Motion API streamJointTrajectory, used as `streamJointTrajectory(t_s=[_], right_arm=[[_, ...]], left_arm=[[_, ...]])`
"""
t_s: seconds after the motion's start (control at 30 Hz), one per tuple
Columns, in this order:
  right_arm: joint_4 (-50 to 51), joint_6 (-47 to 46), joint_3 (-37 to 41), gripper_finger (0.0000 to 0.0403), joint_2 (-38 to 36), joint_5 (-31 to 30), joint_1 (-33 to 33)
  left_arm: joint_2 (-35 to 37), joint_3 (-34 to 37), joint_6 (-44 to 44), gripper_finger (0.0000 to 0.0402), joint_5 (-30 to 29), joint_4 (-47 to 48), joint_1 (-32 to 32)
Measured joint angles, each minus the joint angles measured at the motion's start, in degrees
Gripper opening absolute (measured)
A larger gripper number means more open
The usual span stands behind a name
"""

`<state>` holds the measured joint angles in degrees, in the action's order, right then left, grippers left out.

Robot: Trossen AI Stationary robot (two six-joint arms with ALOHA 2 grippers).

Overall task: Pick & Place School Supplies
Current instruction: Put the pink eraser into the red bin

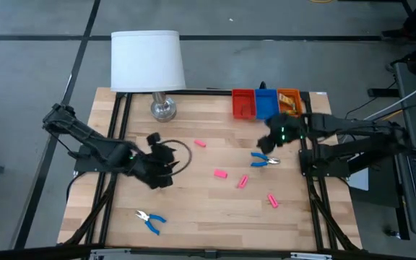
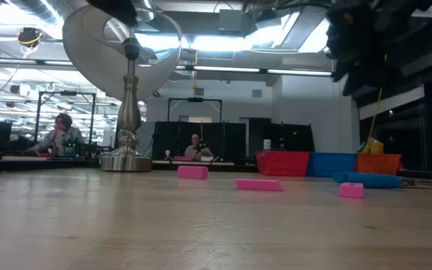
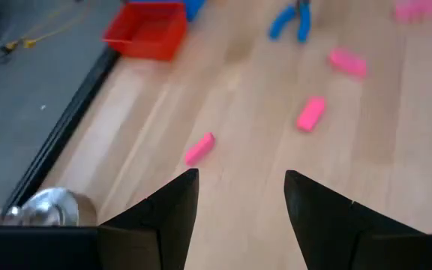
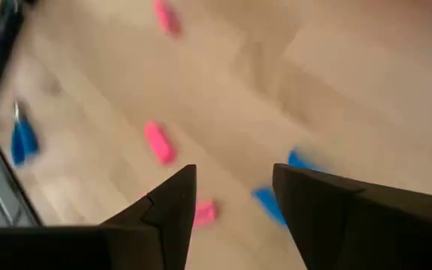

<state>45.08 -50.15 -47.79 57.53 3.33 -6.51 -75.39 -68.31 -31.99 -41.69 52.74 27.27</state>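
Note:
Several pink erasers lie flat on the wooden table: one (image 1: 200,143) toward the far side, two (image 1: 220,173) (image 1: 243,181) near the middle, one (image 1: 273,200) nearer the front. One pair of blue-handled pliers (image 1: 264,159) lies right of centre, another (image 1: 150,219) at the near left. My left gripper (image 1: 161,162) hovers open over the table's left half, aimed at the far eraser (image 3: 199,148). My right gripper (image 1: 276,133) hangs open well above and beyond the right pliers (image 4: 276,199), with nothing between its fingers.
Red (image 1: 243,103), blue (image 1: 266,102) and orange (image 1: 289,101) trays stand side by side at the far right edge. A white-shaded lamp (image 1: 146,61) stands on its metal base (image 1: 162,108) at the far left. A black cable loops beside my left gripper.

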Motion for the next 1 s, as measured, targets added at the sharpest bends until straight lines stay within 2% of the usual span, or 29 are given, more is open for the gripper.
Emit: streamJointTrajectory(t_s=[0.17,0.37,0.47,0.6,0.8,1.0], right_arm=[[3.0,-7.9,0.0,0.0164,0.1,-8.5,10.0],[1.9,-13.9,0.0,0.0163,0.1,-12.9,14.8],[0.5,-16.0,0.0,0.0164,0.1,-15.4,16.7],[-1.4,-19.9,0.0,0.0164,0.1,-20.3,19.8],[-4.3,-25.1,0.0,0.0164,0.1,-27.6,24.3],[-4.6,-29.2,0.0,0.0165,0.1,-29.9,27.6]], left_arm=[[-6.2,0.0,17.4,0.0194,13.4,-4.4,-10.0],[-13.5,0.0,49.1,0.0194,22.0,-11.7,-19.9],[-16.6,0.0,59.2,0.0194,27.9,-12.8,-24.2],[-20.5,0.0,64.9,0.0192,32.9,-12.9,-28.9],[-25.1,-0.1,69.1,0.0179,34.2,-19.6,-33.1],[-28.8,-0.1,69.2,0.0173,36.3,-21.9,-35.9]])
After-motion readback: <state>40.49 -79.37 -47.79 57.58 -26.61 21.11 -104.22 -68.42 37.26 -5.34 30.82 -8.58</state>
